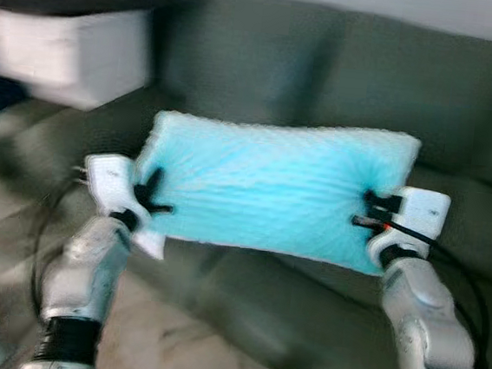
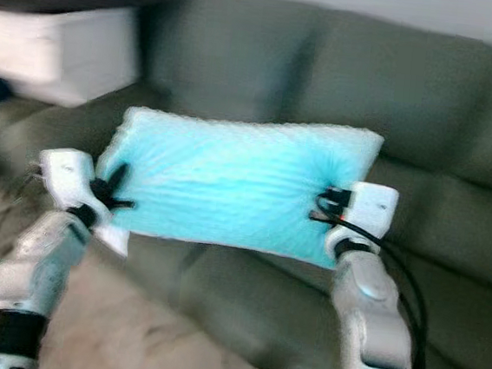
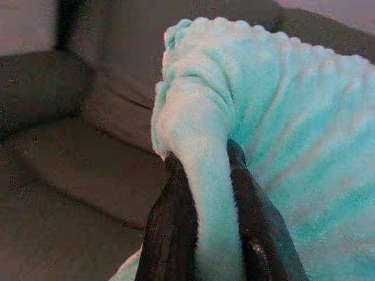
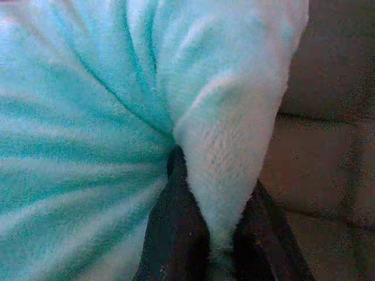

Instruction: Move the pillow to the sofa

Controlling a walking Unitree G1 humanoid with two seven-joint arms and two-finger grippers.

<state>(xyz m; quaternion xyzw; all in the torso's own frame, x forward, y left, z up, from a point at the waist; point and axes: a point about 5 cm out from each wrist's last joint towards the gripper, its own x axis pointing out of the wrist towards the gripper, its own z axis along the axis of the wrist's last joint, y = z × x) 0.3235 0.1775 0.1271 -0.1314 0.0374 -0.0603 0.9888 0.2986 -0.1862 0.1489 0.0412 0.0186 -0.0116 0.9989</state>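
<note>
A fluffy turquoise pillow (image 1: 272, 187) hangs in the air between my two arms, over the seat of a dark grey-green sofa (image 1: 344, 72). My left gripper (image 1: 151, 194) is shut on the pillow's left edge, and its black fingers (image 3: 170, 228) pinch a fold of the fabric. On the opposite edge, my right gripper (image 1: 372, 212) is shut on the pillow in the same way, with a bunched fold between its fingers (image 4: 176, 234). The pillow (image 2: 229, 178) is stretched flat and a little tilted.
A white box (image 1: 76, 50) with a dark cushion on top stands at the sofa's left end. The sofa seat (image 1: 303, 312) spreads below and behind the pillow. A light floor (image 1: 153, 333) shows at the lower left. The head views are blurred.
</note>
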